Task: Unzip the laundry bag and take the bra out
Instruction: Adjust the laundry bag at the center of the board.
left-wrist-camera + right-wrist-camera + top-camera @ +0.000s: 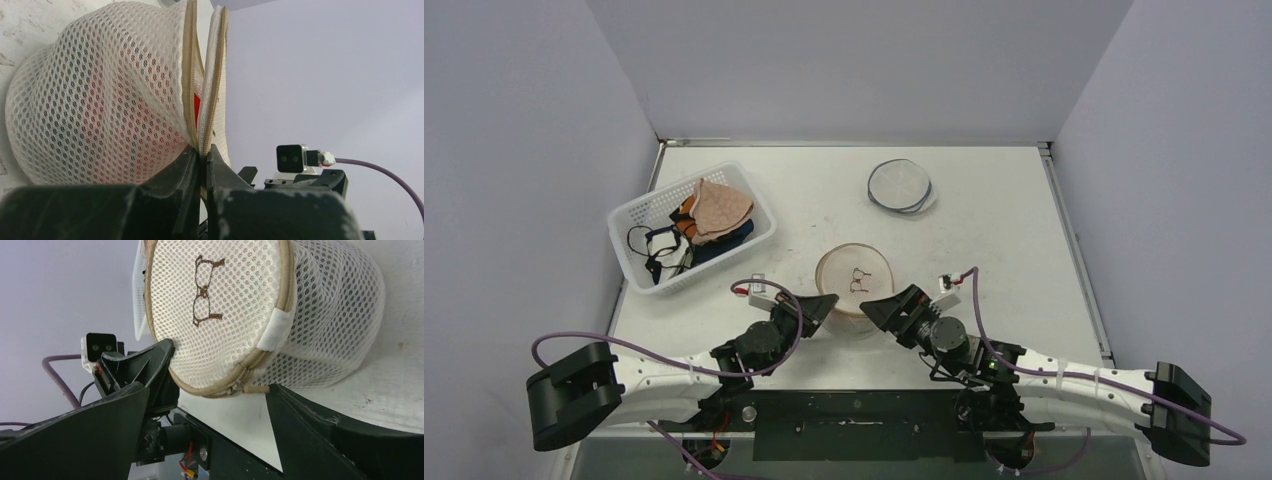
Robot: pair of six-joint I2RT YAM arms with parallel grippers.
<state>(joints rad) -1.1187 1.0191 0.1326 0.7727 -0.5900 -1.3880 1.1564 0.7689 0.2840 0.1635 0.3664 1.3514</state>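
The round white mesh laundry bag with tan zip trim and a little stitched glasses motif (856,280) sits low in the middle of the overhead frame, on the pale worktop (1004,250), right between the two hands. The zip is partly undone: in the left wrist view the two tan edges gape apart and something red (196,107) shows through the gap and the mesh. Pretty sure that's the bra, but the mesh hides its shape. So the unzipping has started but the bra isn't out.

The left hand (204,152) is clenched on the zip trim where the two edges meet. The right hand (210,390) is released, fingers spread wide either side of the tan zip pull (243,388), gripping nothing.

Further out, a white plastic basket of clothes (664,192) is at upper left, and a flat round mesh pouch (901,187) is at upper middle.
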